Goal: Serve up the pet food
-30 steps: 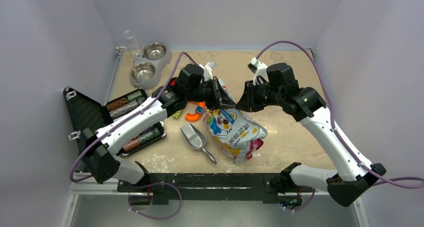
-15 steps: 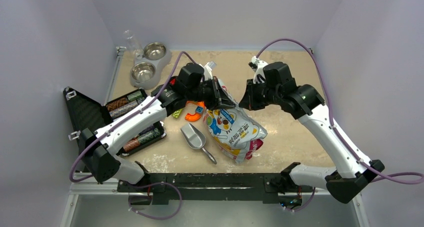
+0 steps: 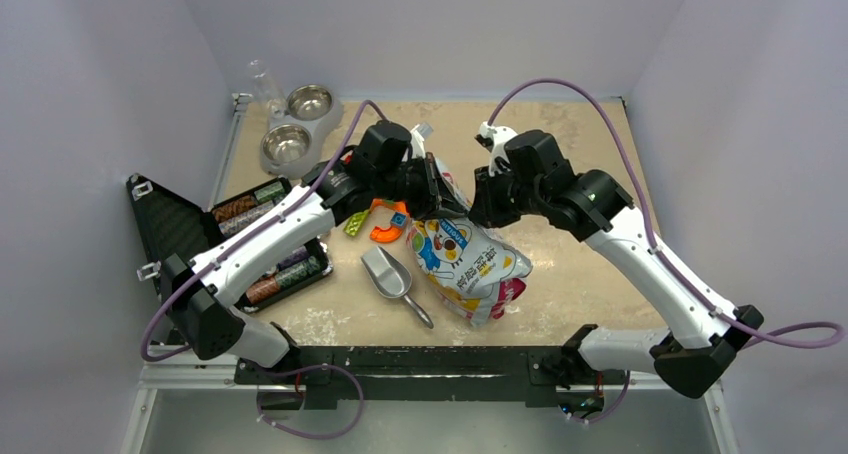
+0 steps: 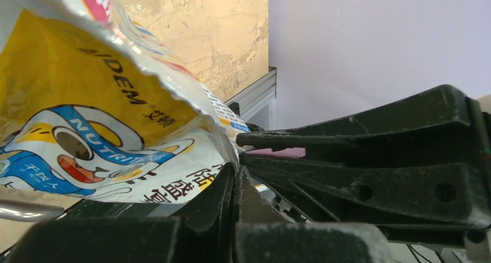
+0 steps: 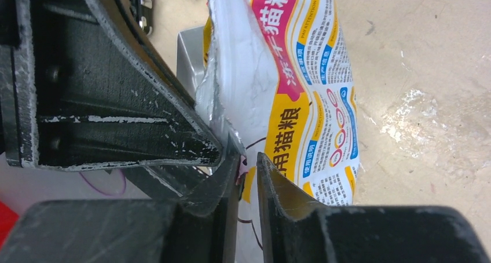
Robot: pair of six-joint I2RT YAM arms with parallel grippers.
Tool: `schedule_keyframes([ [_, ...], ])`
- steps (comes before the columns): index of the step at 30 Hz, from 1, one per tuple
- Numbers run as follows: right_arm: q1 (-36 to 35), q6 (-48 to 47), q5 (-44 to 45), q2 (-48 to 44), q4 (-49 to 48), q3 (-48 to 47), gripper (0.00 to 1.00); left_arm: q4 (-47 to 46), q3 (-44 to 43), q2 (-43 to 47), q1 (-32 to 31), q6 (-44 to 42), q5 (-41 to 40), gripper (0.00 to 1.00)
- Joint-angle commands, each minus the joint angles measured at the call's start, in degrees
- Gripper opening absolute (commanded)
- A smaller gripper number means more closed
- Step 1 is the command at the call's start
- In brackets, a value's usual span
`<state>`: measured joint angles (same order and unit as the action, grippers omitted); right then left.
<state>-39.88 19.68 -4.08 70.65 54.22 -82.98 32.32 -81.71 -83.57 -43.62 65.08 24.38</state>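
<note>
The pet food itself is hidden; only its printed bag (image 3: pixel 470 259) shows, lying at the table's middle with its top raised. My left gripper (image 3: pixel 437 189) is shut on the bag's torn top edge (image 4: pixel 191 101), its fingertips (image 4: pixel 235 173) pressed together on the foil. My right gripper (image 3: pixel 478 199) faces it from the right at the same edge. In the right wrist view the right gripper (image 5: pixel 249 164) shows a narrow gap between its fingers, open, with the bag (image 5: pixel 301 89) just beyond and the left gripper's fingers (image 5: pixel 116 101) close on the left.
A metal scoop (image 3: pixel 392 277) lies left of the bag. A double steel bowl (image 3: pixel 287 144) stands at the back left beside a clear bottle (image 3: pixel 262 79). A black open case with trays of coloured blocks (image 3: pixel 262 234) sits at the left, and an orange toy (image 3: pixel 388 224) lies near the bag.
My right gripper has stayed close to the left gripper at the bag's top. The left gripper keeps its hold on the bag.
</note>
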Motion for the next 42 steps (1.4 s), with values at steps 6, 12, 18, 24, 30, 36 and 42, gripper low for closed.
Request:
schedule_keyframes([
  [6, -5.43, -5.04, 9.47, 4.67, 6.42, -3.84, 0.26, -3.72, -5.46, 0.44, 0.22, -0.74, 2.42, 0.0],
  [12, -6.61, 0.8, 24.7, 5.63, 11.64, -7.1, 0.0, 2.91, -7.83, 0.15, 0.28, -1.69, 0.22, 0.0],
  [18, -6.59, 2.08, 5.09, -0.73, -3.13, -4.97, 0.0, 6.1, -6.1, -1.8, 0.88, 2.67, 1.68, 0.0],
  [24, -6.99, 4.06, 3.57, 0.8, -2.84, -6.24, 0.0, 5.77, -5.38, -3.36, 1.08, 6.16, 5.66, 0.03],
  [30, -8.27, 1.79, 5.21, 0.8, -1.26, -7.66, 0.0, 8.58, -4.34, -4.53, 0.99, 8.19, 6.86, 0.22],
  [36, -11.18, 1.11, 7.67, 0.95, -0.98, -7.56, 0.0, 11.97, -6.05, -5.95, 0.89, 8.03, 4.96, 0.37],
  [42, -13.18, 0.62, 13.06, 2.53, 0.46, -9.15, 0.0, 17.06, -7.75, -7.98, 0.9, 4.37, 0.19, 0.33],
])
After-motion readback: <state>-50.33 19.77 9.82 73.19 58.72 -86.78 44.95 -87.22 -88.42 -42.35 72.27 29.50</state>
